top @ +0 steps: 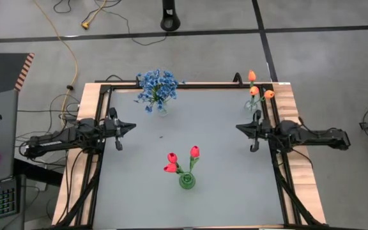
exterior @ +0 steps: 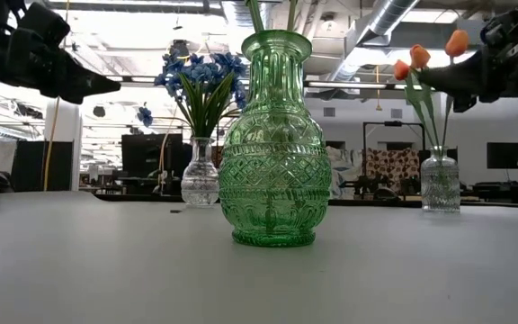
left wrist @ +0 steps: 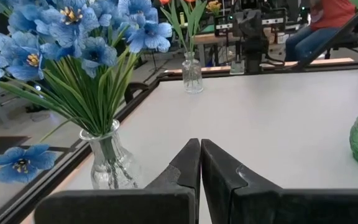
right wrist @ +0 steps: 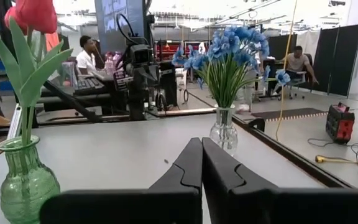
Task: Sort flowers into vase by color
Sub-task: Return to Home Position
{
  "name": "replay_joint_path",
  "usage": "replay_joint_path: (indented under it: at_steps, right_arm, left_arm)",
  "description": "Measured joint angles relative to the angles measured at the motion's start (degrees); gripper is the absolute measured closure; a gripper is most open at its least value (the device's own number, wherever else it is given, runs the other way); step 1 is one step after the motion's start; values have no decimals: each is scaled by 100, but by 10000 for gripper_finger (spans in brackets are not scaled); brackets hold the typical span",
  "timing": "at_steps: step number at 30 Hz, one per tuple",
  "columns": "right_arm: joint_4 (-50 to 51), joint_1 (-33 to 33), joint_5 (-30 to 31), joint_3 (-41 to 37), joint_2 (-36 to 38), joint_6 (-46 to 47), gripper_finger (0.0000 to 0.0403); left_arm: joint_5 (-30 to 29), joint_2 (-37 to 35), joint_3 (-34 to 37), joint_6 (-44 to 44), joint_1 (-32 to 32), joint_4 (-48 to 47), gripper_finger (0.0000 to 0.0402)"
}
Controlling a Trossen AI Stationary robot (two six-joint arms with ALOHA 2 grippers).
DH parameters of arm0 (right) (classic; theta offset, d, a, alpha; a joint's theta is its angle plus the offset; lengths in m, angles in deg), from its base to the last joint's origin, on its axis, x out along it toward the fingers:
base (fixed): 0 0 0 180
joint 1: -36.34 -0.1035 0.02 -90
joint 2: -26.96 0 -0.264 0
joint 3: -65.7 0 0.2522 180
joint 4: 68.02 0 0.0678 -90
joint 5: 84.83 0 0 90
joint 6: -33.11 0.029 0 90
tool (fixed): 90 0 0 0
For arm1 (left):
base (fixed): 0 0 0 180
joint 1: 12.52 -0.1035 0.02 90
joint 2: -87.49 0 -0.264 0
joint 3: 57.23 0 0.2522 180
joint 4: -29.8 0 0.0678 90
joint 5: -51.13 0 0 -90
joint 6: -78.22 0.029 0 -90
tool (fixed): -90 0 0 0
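Note:
Blue flowers (top: pixel 157 86) stand with their stems in a clear glass vase (left wrist: pixel 109 163) at the table's far left. Orange tulips (top: pixel 257 89) stand in a clear vase (exterior: pixel 440 182) at the far right corner. Pink-red tulips (top: pixel 183 161) stand in a green glass vase (exterior: pixel 273 144) near the middle front. My left gripper (top: pixel 133 126) is shut at the table's left edge, pointing level over the table, with nothing in it. My right gripper (top: pixel 238 128) is shut at the right edge, facing it, also holding nothing.
A black frame (top: pixel 190 85) runs round the grey tabletop (top: pixel 190 134). The wide stretch between the two grippers and the vases holds nothing but a small dark speck (top: pixel 161 135). People sit at desks in the room beyond the table (right wrist: pixel 91 56).

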Motion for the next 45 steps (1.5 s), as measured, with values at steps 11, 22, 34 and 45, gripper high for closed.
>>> replay_joint_path:
  at_steps: [11,22,34,45]
  right_arm:
    - [492,112,-10,25,95,68,373]
    - [538,304,-13,31,-119,38,370]
    - [533,287,-13,31,-132,25,365]
    - [534,287,-13,31,-132,25,365]
  left_arm:
    - [13,4,0,-61,0,-80,401]
    - [-2,9,0,-35,0,-295,401]
    - [-154,13,0,25,0,-245,401]
    - [-153,13,-2,29,0,-689,401]
